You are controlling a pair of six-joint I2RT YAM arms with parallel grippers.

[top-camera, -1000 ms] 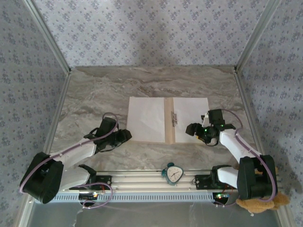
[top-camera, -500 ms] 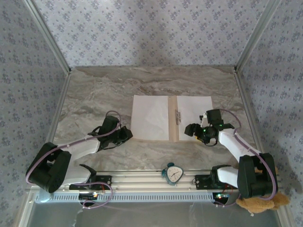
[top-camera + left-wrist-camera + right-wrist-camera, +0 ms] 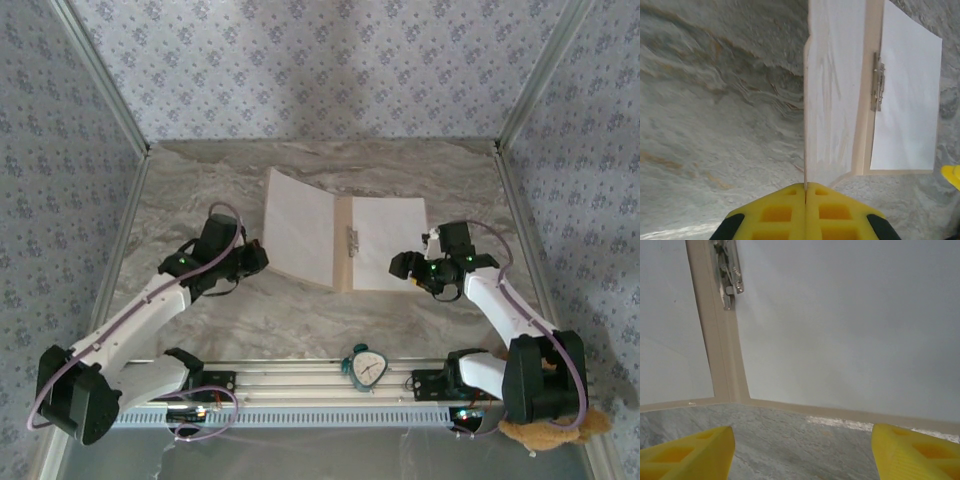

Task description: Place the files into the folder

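Observation:
The tan folder lies open on the marble table, metal clip at its spine. One white file covers its left half and another file its right half. My left gripper is shut on the left cover's outer edge, which is raised off the table. The left wrist view has the yellow fingertips pinching that thin edge, with the folder beyond. My right gripper stands open at the folder's near right edge, over bare table, holding nothing; its midpoint is.
A turquoise alarm clock sits on the near metal rail. A teddy bear lies beside the right arm's base. Patterned walls and metal posts close in the table on three sides.
My left gripper has closed on the left cover's edge and lifted it. The folder slid right, then back left. The right gripper stayed open and shifted slightly.

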